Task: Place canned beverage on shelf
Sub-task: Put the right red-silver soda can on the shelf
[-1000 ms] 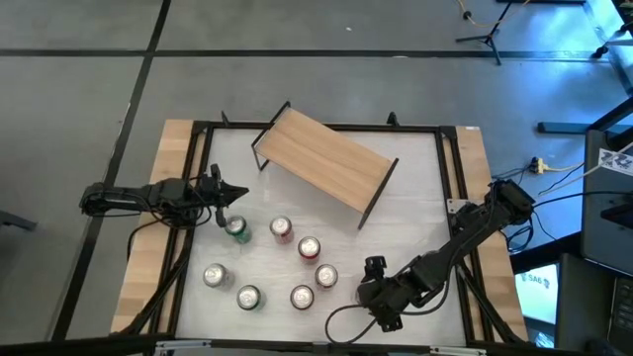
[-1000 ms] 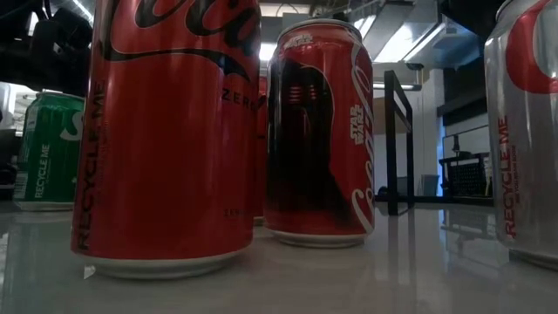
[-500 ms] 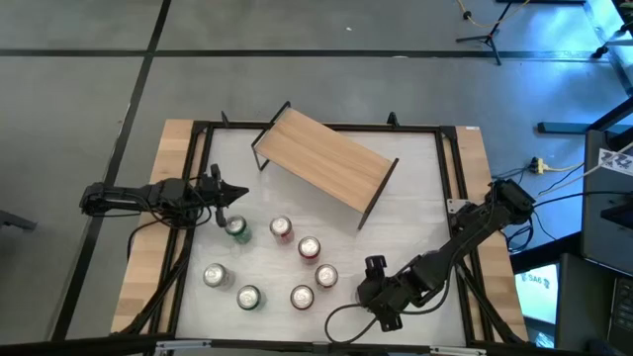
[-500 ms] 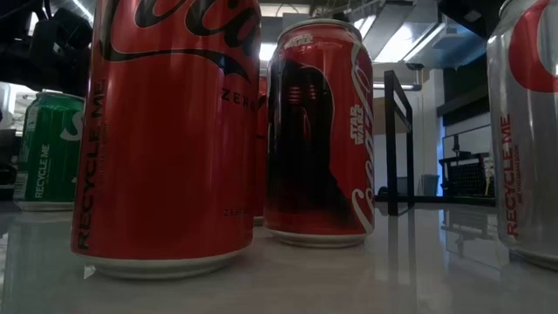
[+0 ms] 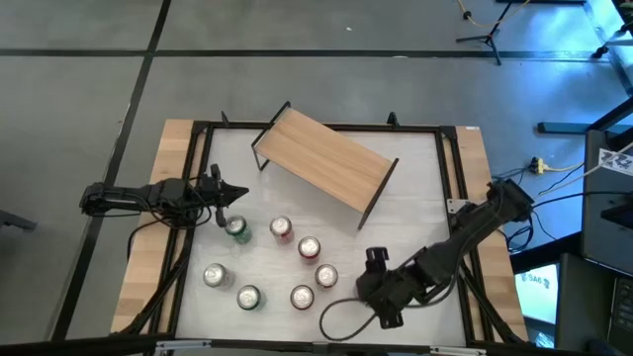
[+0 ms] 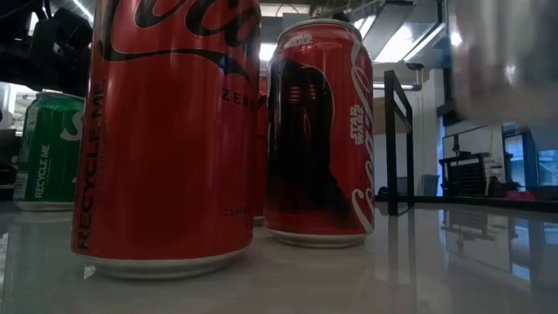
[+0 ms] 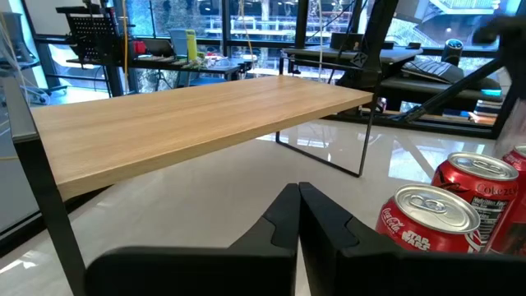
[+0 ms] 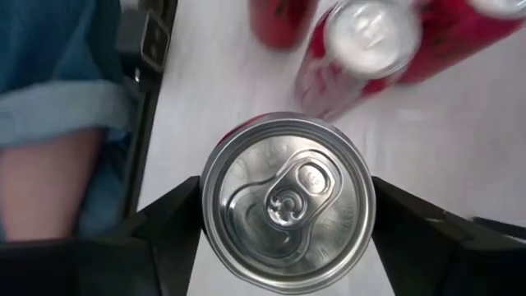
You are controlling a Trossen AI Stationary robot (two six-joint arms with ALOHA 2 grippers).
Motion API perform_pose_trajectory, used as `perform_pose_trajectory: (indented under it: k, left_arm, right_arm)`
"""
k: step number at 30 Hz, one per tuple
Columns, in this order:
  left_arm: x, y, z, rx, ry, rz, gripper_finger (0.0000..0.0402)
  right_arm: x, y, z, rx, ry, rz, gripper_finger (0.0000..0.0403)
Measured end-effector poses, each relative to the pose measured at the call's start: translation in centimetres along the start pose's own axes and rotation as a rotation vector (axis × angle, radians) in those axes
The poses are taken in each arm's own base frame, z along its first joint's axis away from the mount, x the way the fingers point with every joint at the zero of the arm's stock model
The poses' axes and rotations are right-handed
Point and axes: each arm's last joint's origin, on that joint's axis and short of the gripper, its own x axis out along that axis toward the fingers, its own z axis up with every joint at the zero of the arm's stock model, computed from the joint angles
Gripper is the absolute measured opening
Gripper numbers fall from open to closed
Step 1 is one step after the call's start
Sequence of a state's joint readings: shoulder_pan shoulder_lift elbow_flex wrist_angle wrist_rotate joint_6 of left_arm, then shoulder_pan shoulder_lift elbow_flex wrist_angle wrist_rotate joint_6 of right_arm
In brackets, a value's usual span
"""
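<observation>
The right tool grips a silver-topped can near the surface's front edge, well apart from the empty shelf; it should lift clear of neighbouring cans (several stand close); the left tool, pinched closed, waits beside the shelf.

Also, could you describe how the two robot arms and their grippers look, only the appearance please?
Both arms are dark, nearly black, built of jointed segments. The left gripper ends in two slim, pointed black fingers with smooth matte faces. The right gripper has broader black fingers, and a black cable loops on the table beside that arm. No markings are readable.
</observation>
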State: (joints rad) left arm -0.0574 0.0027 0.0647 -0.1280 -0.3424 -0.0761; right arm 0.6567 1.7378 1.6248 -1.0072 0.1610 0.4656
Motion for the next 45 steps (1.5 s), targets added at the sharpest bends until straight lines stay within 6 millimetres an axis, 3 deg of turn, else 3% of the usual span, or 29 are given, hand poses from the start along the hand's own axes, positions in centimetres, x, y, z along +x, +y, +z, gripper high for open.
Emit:
perform_pose_trajectory:
  k: [6,16,29,45]
  left_arm:
    - [0.0,0.0,0.0,0.0,-0.001,0.0,0.0]
    - [0.0,0.0,0.0,0.0,0.0,0.0,0.0]
    - [0.0,0.0,0.0,-0.046,0.001,-0.002,0.0]
    - [0.0,0.0,0.0,-0.026,0.0,0.007,0.0]
  right_arm:
    - [-4.7,-2.3,2.7,0.043,-0.026,0.011,0.03]
    - [-10.6,-8.9,5.7,-0.059,-0.121,-0.08,0.0302]
    - [-12.1,-19.8,5.4,-0.048,-0.015,-0.149,0.0303]
    - [-13.0,-27.3,2.6,0.041,0.114,-0.193,0.0303]
